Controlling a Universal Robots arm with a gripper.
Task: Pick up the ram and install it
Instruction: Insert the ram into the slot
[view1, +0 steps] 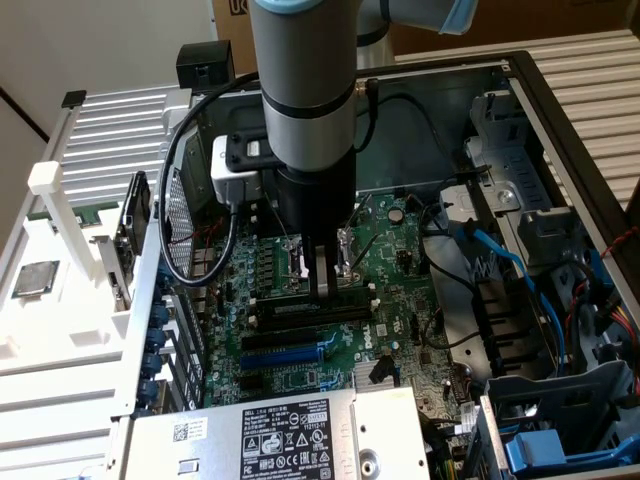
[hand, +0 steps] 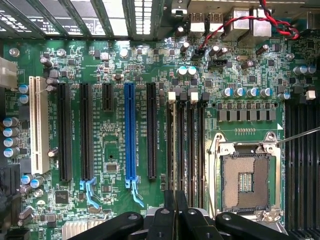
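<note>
Claw (hand: 175, 200) stands nearly closed over the 4 long black memory slots (hand: 187, 145) beside the square silver processor socket (hand: 247, 175). Whether the thin dark-green ram stick is pinched between its fingers, I cannot tell.

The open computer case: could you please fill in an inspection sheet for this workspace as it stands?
surface: green motherboard in an open computer case.
job's things: ram, cannot tell whether the end effector holds it; memory slots run beside the open CPU socket.
clutter: square silver processor chip on the white rack outside the case.
end effector: shut, low over the memory slots.
cables: blue cables at the exterior view's right; red-black wires near the rear ports; black cable looped beside the arm.
surroundings: cardboard box behind.
</note>
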